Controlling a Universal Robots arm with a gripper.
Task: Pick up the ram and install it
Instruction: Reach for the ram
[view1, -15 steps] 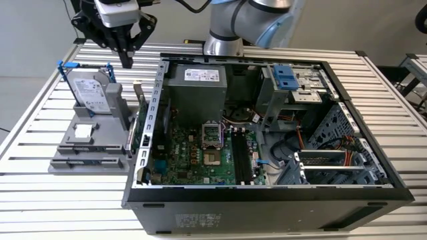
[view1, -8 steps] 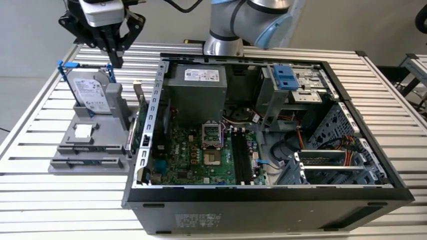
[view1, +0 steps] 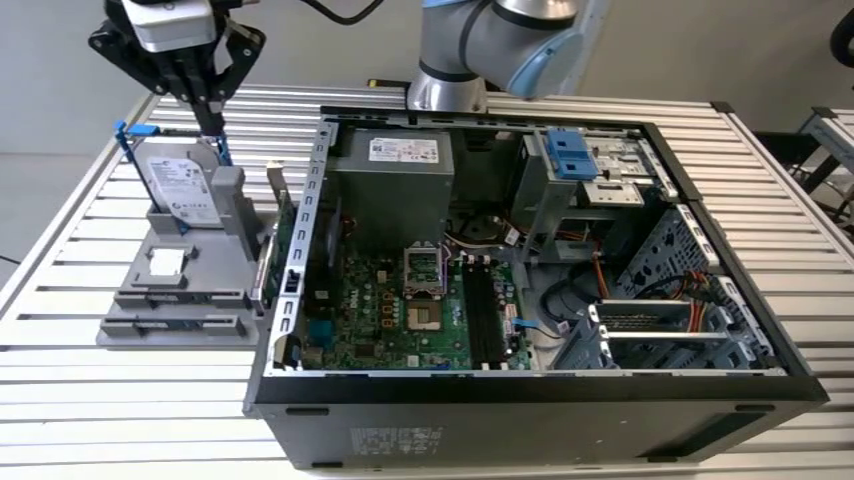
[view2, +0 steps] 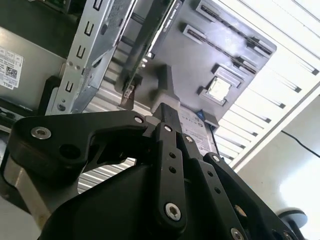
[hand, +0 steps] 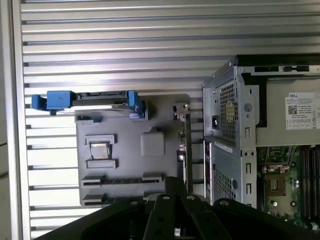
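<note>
Where the arm ends over the far corner at the exterior view's left, the gripper (view1: 212, 126) hangs with its black fingers drawn together into one narrow tip. Nothing shows between them. It is just above the top edge of the hard drive (view1: 179, 182), which stands upright with blue rails in a grey fixture (view1: 171, 300). Surface: a table (view1: 80, 400) of pale metal slats, bearing the fixture and, beside it, an open computer case (view1: 534, 400) with its motherboard (view1: 360, 340) exposed. Room: plain grey wall behind; a second slatted table (view1: 830, 135) at the exterior view's right. Item: the ram (view1: 271, 262), a long thin dark board, stands on its long edge in one of the two parallel holders at the fixture's front end, apart from the gripper. In the first wrist view the ram (hand: 186, 150) shows edge-on as a thin dark line.
</note>
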